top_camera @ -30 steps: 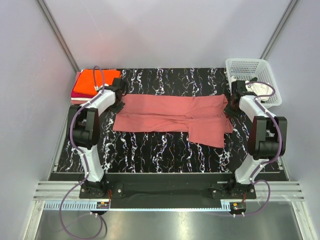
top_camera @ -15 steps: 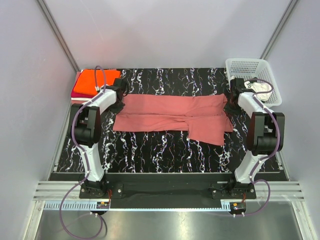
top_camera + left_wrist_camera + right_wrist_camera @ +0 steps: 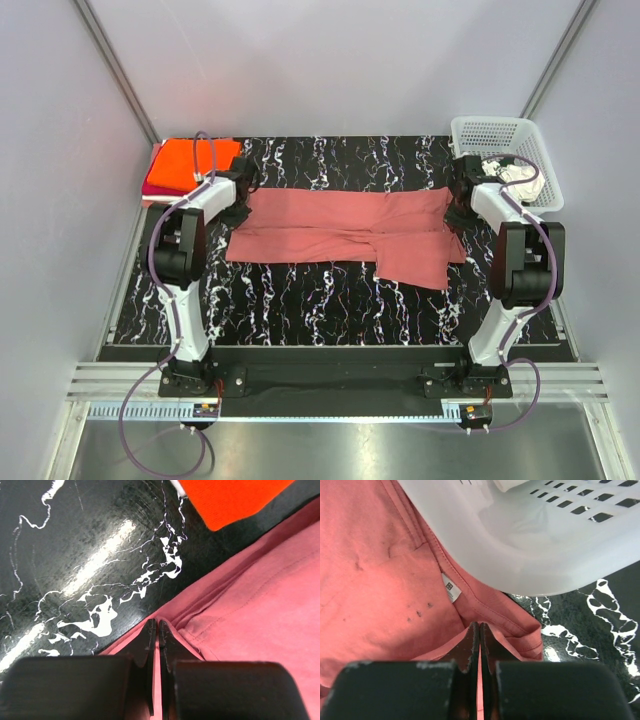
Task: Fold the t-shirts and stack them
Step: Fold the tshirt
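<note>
The left jaws were pinched all but shut on the edge of the rose-red t-shirt (image 3: 250, 605), which lay folded lengthwise on the black marbled table (image 3: 75, 555) between the two sets of jaws. The right jaws were closed the same way on a fold at the shirt's opposite end, near its neck label (image 3: 451, 591). A folded orange t-shirt (image 3: 230, 500) lay just beyond the left jaws. The white mesh basket (image 3: 530, 540) stood just ahead of the right jaws.
</note>
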You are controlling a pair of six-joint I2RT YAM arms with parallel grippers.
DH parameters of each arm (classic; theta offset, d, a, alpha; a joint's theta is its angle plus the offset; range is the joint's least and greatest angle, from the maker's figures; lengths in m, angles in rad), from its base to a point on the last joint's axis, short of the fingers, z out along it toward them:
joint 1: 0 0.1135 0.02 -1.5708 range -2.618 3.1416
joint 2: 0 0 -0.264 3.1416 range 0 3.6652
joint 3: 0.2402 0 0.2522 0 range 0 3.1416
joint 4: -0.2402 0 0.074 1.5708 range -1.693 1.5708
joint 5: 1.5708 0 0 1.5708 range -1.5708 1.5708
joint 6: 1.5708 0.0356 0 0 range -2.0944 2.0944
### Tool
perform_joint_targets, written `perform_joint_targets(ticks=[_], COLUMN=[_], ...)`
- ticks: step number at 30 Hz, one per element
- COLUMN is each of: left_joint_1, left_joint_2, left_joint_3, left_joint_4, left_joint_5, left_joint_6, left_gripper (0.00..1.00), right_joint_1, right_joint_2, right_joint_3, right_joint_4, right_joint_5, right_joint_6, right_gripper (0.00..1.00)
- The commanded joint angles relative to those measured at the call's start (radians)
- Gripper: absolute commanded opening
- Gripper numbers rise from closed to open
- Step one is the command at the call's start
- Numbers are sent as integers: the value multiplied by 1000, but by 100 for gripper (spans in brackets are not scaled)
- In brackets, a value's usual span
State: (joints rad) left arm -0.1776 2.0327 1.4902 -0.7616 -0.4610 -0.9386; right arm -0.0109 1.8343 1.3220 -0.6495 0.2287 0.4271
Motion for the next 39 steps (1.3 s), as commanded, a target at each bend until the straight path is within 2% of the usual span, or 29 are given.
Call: perform_joint_targets(ticks=[1,22,28,29,30,31,36,37,39], left_joint_1=[0,-16,-17,-17,-17,-17,-17,-20,-37], left_joint_2=[17,43,44,40,34,14,-77,-110,-167], left_joint_3=[42,41,45,47,50,51,77,76,62], left_joint_4=[-4,-18,-21,-22,-25,-30,-41,-51,-51], left_joint_5=[-56,-130,-122,-120,-120,-120,-127,-140,-162], left_joint_6=[3,-5,-3,0,0,4,38,46,53], left_gripper=[0,0,0,1,3,10,24,26,30], right_joint_1=[5,58,58,61,61,61,84,85,85], right_joint_2=[-9,101,126,112,102,88,-39,-52,-92], right_joint_3=[51,134,161,164,167,169,154,135,97], right_joint_4=[-4,-4,10,11,10,11,27,24,4], right_joint_5=[76,311,265,264,258,242,147,112,84], right_joint_6=[-39,-136,-145,-143,-143,-142,-154,-134,-88], right_gripper=[0,0,1,4,12,15,32,40,44])
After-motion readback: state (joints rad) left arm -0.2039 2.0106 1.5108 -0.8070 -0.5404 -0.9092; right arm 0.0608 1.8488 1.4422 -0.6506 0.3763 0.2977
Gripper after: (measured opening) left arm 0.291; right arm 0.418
